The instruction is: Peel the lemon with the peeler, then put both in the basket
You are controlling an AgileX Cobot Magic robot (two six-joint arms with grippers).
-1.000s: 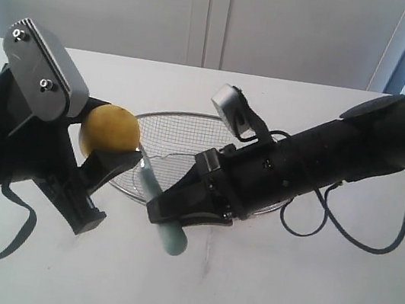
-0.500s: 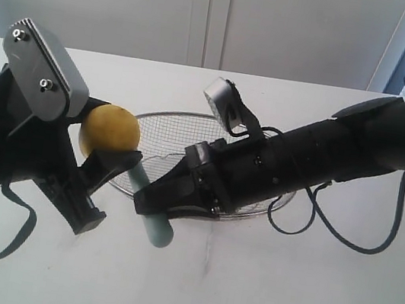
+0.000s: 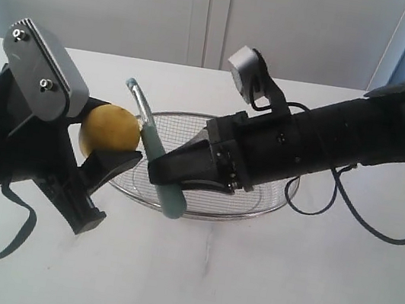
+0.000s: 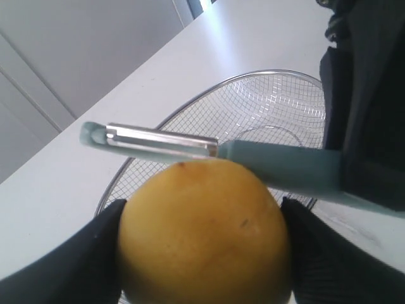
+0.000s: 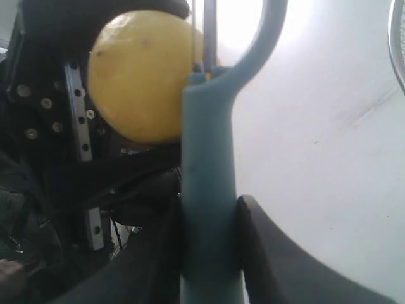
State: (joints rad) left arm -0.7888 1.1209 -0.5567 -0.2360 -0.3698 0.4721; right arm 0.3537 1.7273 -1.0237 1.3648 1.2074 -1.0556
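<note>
Exterior view: left hand point(image 3: 109, 137) grips lemon point(image 3: 108, 126); right hand point(image 3: 160, 175) grips peeler point(image 3: 151, 144), laid along lemon's edge.

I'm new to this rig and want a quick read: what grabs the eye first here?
A bright yellow lemon clamped in the left gripper, left of centre in the exterior view. A teal peeler, held by the right gripper, has its blade right against or beside it. A wire-mesh basket sits just behind them.

L to R: lemon point(image 3: 109, 130), peeler point(image 3: 150, 139) just beside, basket point(image 3: 193, 116) behind on table point(image 3: 258, 284).
</note>
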